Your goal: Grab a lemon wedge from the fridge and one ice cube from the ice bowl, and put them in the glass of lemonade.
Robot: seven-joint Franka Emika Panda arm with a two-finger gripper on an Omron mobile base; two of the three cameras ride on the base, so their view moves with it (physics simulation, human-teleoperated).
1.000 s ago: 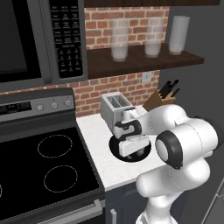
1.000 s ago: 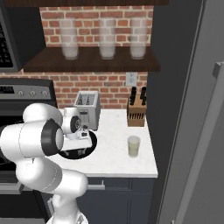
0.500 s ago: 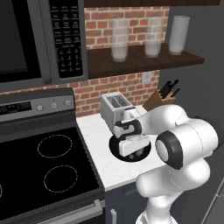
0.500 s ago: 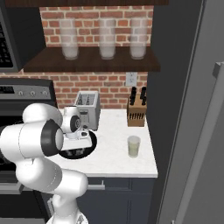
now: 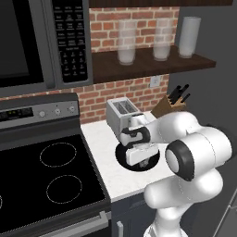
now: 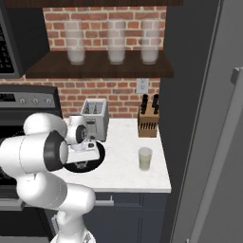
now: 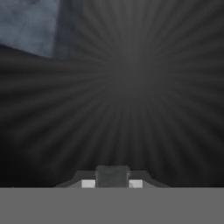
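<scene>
My end effector (image 7: 112,177) is down inside the ice bowl (image 5: 124,159), its fingers clamped on a small ice cube (image 7: 112,175). The bowl sits on the table (image 6: 126,166) before the toaster (image 6: 94,118). The glass of lemonade (image 6: 145,159) stands farther right.

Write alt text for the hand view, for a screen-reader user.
Close-up looking down into the ice bowl, its dark floor streaked with radial lines. The jaws are shut on a small greyish ice cube at the bottom edge, and another translucent grey ice cube lies at top left.
</scene>
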